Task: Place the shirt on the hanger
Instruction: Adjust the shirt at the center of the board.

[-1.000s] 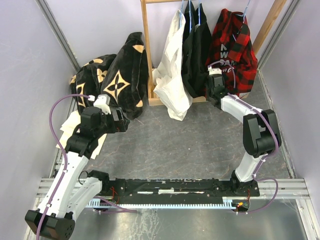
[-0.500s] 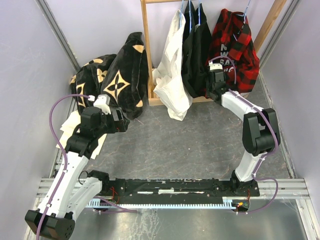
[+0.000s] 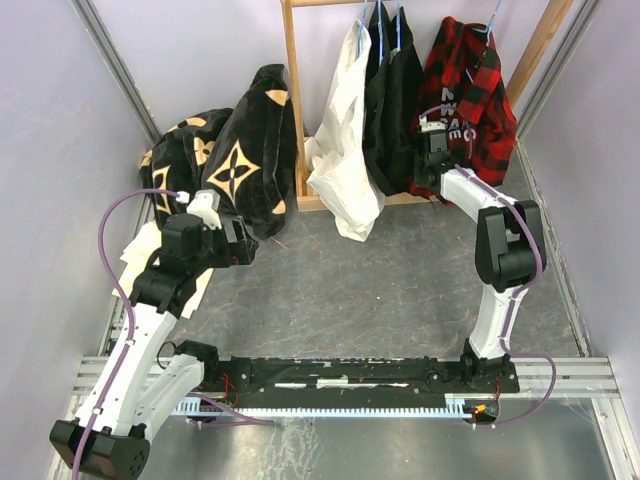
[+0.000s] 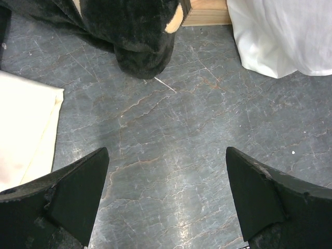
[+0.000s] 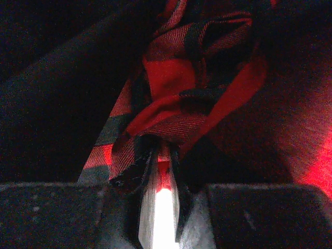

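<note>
The red-and-black plaid shirt (image 3: pixel 468 95) with white lettering hangs at the back right. Above its collar shows the light-blue hook of the hanger (image 3: pixel 493 16); the hanger's frame is hidden inside the cloth. My right gripper (image 3: pixel 432 138) is pressed against the shirt's left edge. In the right wrist view this gripper (image 5: pixel 162 151) is shut on a bunched fold of the shirt (image 5: pixel 171 78), with plaid cloth pinched between its narrow jaws. My left gripper (image 3: pixel 240 246) hovers well above the grey floor at the left. Its fingers (image 4: pixel 72 187) stand wide open around nothing.
A pale wooden rail frame (image 3: pixel 293 100) holds a white shirt (image 3: pixel 340 150) and a black garment (image 3: pixel 392 100) left of the plaid one. Black fabric with tan flowers (image 3: pixel 240 150) is heaped at the back left. A cream cloth (image 4: pixel 23 129) lies beside my left gripper. Lilac walls close in both sides.
My right gripper has pushed farther back into the shirt's left edge and its jaws have narrowed onto the cloth. The left arm has not moved.
</note>
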`<action>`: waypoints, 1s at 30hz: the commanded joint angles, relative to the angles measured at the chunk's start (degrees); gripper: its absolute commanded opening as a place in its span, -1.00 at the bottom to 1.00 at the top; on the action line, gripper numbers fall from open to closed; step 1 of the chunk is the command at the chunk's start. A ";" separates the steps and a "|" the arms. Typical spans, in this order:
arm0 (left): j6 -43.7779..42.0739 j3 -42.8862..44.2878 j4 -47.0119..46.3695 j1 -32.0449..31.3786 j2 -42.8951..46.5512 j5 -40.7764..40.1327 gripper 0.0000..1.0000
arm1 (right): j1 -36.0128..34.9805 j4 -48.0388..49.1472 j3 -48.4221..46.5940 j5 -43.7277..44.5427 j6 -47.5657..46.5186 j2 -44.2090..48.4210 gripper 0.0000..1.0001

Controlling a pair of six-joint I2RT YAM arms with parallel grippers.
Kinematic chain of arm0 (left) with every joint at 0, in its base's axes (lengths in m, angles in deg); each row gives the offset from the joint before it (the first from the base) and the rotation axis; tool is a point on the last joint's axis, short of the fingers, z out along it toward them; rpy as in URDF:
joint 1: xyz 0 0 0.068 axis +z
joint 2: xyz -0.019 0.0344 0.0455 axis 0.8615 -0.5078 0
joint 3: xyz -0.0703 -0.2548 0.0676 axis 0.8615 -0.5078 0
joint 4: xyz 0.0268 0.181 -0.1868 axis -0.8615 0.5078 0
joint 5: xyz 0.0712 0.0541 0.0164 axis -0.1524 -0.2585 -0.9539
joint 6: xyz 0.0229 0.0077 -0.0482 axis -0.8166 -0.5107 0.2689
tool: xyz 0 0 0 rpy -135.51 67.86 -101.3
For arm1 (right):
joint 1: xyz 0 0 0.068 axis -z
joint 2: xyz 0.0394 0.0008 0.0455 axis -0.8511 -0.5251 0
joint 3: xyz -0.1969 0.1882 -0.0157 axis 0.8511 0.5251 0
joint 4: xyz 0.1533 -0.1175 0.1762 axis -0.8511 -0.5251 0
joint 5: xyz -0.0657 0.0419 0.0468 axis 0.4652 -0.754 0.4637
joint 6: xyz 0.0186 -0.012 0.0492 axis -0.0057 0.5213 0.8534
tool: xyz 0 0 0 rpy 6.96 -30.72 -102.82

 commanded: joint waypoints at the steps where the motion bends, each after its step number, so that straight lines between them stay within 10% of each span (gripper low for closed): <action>1: 1.09 2.82 -0.63 0.02 1.00 -0.96 0.99 | 1.31 -1.38 -5.03 -0.39 -0.16 -3.22 -0.58; 16: 0.91 2.95 -0.49 0.02 0.66 -1.26 0.99 | 3.60 -7.44 -18.89 1.66 -2.35 -9.88 -0.51; 30: 0.68 1.82 -1.68 0.00 0.68 -1.28 0.99 | -0.43 0.20 6.82 -2.01 -1.40 14.90 0.16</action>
